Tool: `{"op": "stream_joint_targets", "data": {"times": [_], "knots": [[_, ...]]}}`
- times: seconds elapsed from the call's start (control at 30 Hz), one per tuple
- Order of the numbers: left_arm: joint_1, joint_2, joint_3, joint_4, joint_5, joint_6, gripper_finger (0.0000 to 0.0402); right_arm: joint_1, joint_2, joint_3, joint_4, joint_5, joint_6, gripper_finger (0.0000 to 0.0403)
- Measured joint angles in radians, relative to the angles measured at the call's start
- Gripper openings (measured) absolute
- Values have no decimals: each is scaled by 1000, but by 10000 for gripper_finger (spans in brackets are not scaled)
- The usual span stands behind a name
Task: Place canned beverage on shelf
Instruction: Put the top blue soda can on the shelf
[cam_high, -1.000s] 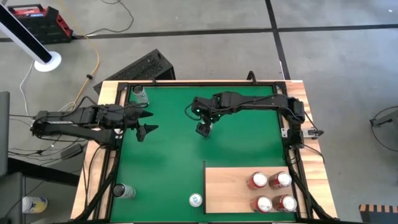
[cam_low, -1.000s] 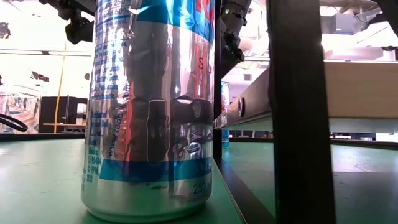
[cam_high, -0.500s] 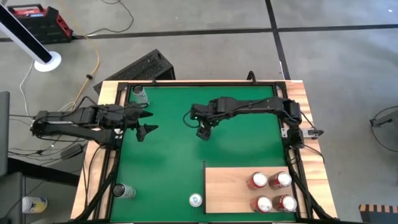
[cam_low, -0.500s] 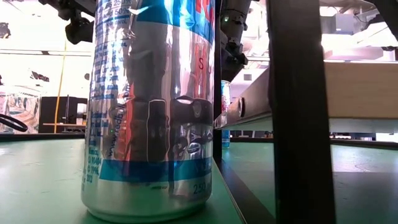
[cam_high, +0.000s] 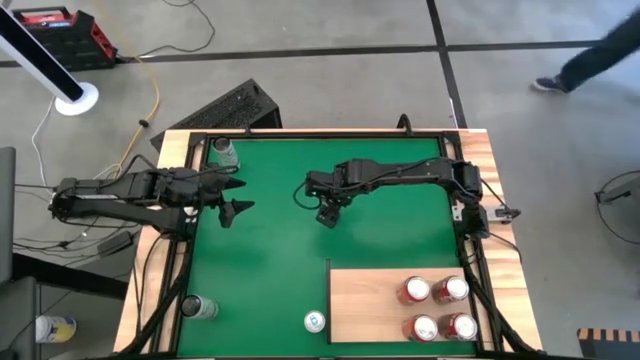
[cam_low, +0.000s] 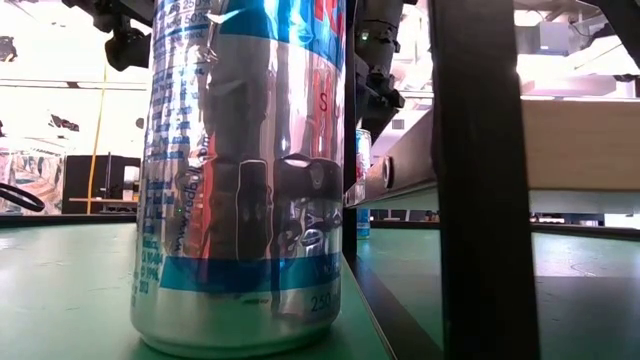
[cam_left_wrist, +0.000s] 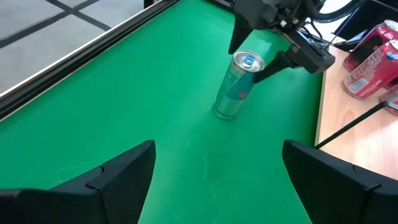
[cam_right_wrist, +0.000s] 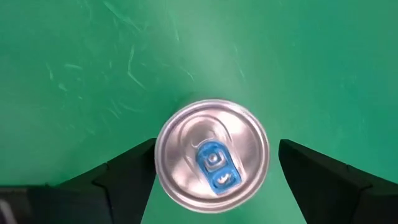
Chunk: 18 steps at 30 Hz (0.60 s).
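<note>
Canned beverage (cam_right_wrist: 212, 155), a slim silver can with a blue tab, stood upright on the green mat (cam_high: 400, 215) near the middle of the high view, directly under the right gripper (cam_high: 328, 210). In the right wrist view its top sat between the two dark fingers (cam_right_wrist: 127, 174), which were spread wide to either side without touching it. The left gripper (cam_high: 232, 198) hung over the left part of the mat, jaws released and holding nothing, well apart from that can (cam_left_wrist: 237, 84). The shelf (cam_high: 360, 300), a pale wooden panel, lay at the lower right of the high view with four red cans (cam_high: 437, 307) on it. Three more silver cans stood on the mat: one at the upper left corner (cam_high: 225, 152), one at the lower left (cam_high: 199, 307), and one just left of the shelf's edge (cam_high: 315, 321).
</note>
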Motion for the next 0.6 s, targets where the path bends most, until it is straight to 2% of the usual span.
{"op": "stream_joint_targets", "data": {"times": [0.27, 0.6], "knots": [[0, 0, 0, 0, -2, 1, 334, 0, -4, 0, -14, -3, 9, 262], [0, 0, 0, 0, -2, 1, 334, 48, -125, -1, -54, -28, -16, 258]]}}
